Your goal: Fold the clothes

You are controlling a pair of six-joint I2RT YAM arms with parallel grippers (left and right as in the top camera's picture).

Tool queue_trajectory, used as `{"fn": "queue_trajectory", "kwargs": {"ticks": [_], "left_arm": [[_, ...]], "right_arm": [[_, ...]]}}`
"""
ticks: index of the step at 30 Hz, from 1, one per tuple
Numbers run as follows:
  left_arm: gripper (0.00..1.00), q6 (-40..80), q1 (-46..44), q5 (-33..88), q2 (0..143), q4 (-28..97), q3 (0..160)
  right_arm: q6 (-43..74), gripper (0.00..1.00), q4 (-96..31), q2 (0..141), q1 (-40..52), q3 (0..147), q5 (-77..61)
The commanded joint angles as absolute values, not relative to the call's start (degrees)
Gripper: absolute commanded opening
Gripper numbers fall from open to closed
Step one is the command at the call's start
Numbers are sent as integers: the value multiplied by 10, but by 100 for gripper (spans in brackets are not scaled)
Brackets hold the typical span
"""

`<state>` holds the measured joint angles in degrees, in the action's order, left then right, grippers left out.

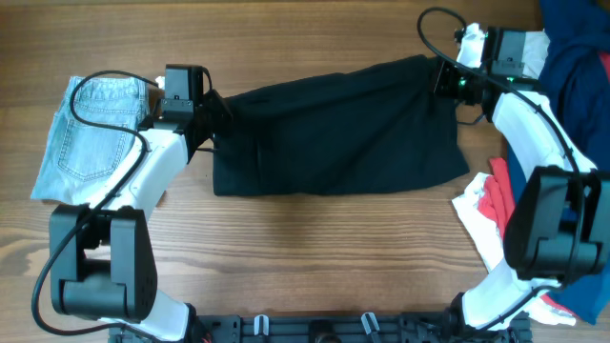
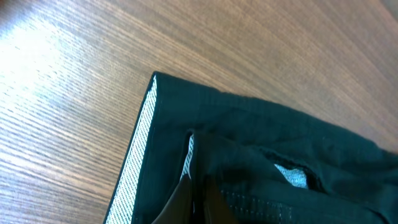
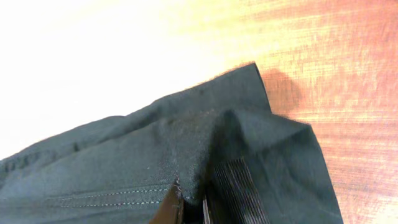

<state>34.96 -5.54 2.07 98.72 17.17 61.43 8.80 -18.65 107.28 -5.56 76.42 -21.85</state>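
From overhead, the black shorts (image 1: pixel 338 129) lie spread on the desk (image 1: pixel 315 267), strung between the two arms. The left gripper (image 1: pixel 217 107) is clamped on one far corner and the right gripper (image 1: pixel 446 78) on the other. The cloth falls away from both in a slack sheet toward the robot's base. It looks light, limp and unable to hold any shape, so I judge the corners the sound places to hold it. It will sag wherever it is not held.

A folded denim piece (image 1: pixel 91 133) lies to the outer side of the left gripper. A heap (image 1: pixel 572 76) of navy, red and white clothes sits close to the outer side of the right gripper. The free room is the bare wood on the base side of both grippers, past the near hem.

In the left wrist view, the fingers are pinched together on a raised ridge of black fabric. Just ahead of the gripper the side edge turns out a pale mesh lining (image 2: pixel 134 168), with bare wood beyond. Whether every layer is caught I cannot tell.

In the right wrist view, the jaws are nipped on a bunched fold, with a ribbed band (image 3: pixel 239 186) right beside the fingertips. The corner peaks ahead of the gripper, and the desk past it is washed out by glare.
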Motion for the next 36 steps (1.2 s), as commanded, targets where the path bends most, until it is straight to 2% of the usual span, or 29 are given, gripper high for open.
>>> {"fn": "queue_trajectory", "kwargs": {"ticks": [1,3,8,10,13,14,15,16,18,20,25,28,31,36], "left_arm": [[4,365,-36,-16,981,189,612],[4,365,-36,-17,981,187,612],[4,387,-36,-69,981,187,612],[4,411,-36,-83,983,175,612],[4,410,-36,-82,984,159,612],[7,410,-36,-82,984,159,612],[16,410,-36,-83,984,159,612],[20,410,-36,-83,984,160,612],[39,408,-36,-85,984,162,612],[44,407,-36,-91,984,167,612],[46,406,-36,-104,979,201,612],[45,373,-40,-20,959,232,612],[46,373,-53,55,947,301,612],[49,373,-91,62,962,368,607]], "right_arm": [[90,4,-161,1063,-66,768,-170],[90,11,-129,1063,-56,768,-170],[92,16,-90,1071,-31,768,-133],[92,36,-82,1084,-30,768,-129],[96,51,-89,1102,-31,768,-129],[95,61,-100,1103,-31,768,-128],[93,67,-113,1103,-31,768,-124],[90,67,-123,1103,-32,768,-122],[90,68,-156,1103,-36,768,-115],[90,70,-197,1103,-41,768,-116],[95,72,-291,1103,-58,768,-96],[119,73,-357,1103,-74,768,-89],[64,74,-400,1103,-77,764,-141],[16,75,-415,1103,-69,753,-149]]}}
